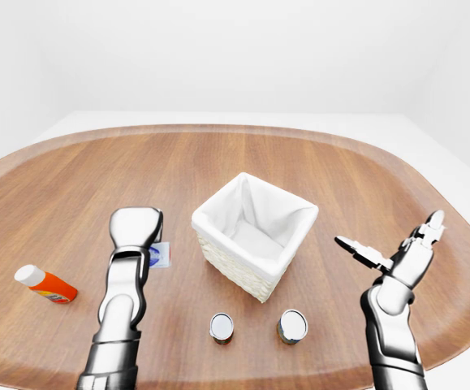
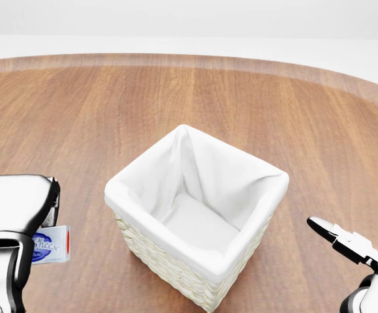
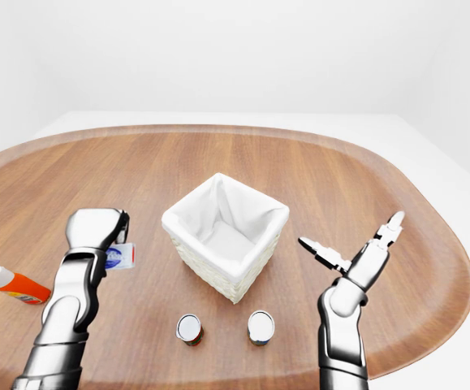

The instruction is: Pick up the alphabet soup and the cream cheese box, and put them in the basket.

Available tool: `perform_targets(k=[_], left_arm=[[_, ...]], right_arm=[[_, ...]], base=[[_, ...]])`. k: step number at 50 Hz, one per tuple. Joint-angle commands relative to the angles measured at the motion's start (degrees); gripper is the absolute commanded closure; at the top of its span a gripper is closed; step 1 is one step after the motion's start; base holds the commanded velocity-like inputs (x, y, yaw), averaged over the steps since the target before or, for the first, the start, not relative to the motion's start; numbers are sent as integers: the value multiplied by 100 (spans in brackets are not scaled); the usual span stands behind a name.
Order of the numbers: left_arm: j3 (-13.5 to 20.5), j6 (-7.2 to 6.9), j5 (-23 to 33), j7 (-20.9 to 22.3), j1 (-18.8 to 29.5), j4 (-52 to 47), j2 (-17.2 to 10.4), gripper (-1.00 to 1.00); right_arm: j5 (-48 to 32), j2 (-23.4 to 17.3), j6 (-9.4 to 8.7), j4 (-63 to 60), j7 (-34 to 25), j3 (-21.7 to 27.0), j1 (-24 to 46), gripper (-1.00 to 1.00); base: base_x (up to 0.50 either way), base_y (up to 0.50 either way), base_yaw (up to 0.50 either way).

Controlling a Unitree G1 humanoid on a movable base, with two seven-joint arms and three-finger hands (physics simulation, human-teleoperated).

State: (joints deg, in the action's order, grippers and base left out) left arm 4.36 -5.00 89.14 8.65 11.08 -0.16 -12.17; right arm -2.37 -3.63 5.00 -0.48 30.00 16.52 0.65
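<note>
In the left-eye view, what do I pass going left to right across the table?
Orange bottle → left hand holding the cream cheese box → basket → right hand. The two cans below the basket overlap its span, so they are left out.
</note>
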Motion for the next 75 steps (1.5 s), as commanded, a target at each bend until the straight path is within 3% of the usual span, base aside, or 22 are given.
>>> perform_targets(k=[1,20,35,44,56,66,71,75], left_arm=[[62,0,49,787,704,-525,-82,100],[-152,0,373,2154,1758,-653,-18,100],[-397,0,563,2239,2338,-199,235,100],[-624,0,665,1883,2620,-57,496,100],[-674,0,742,2200,2999,-170,661,100],[-1006,0,1291,2296,3013,-520,1118,100],[-1017,5,1580,2270,3390,-173,1223,100],[-1122,105,1642,2369,3549,118,1375,100]], right_arm=[[5,3,0,-9,0,-5,-8,-100],[46,16,0,-74,0,4,-32,-100],[98,21,-25,-149,0,26,-47,-100],[92,30,0,-147,0,23,-64,-100],[68,53,-43,-222,0,8,-85,-100],[85,47,-3,-166,0,13,-83,-100],[92,51,-35,-195,0,17,-84,-100],[97,44,-61,-201,0,17,-74,-100]], base=[[0,0,0],[0,0,0],[0,0,0],[0,0,0],[0,0,0],[0,0,0],[0,0,0],[0,0,0]])
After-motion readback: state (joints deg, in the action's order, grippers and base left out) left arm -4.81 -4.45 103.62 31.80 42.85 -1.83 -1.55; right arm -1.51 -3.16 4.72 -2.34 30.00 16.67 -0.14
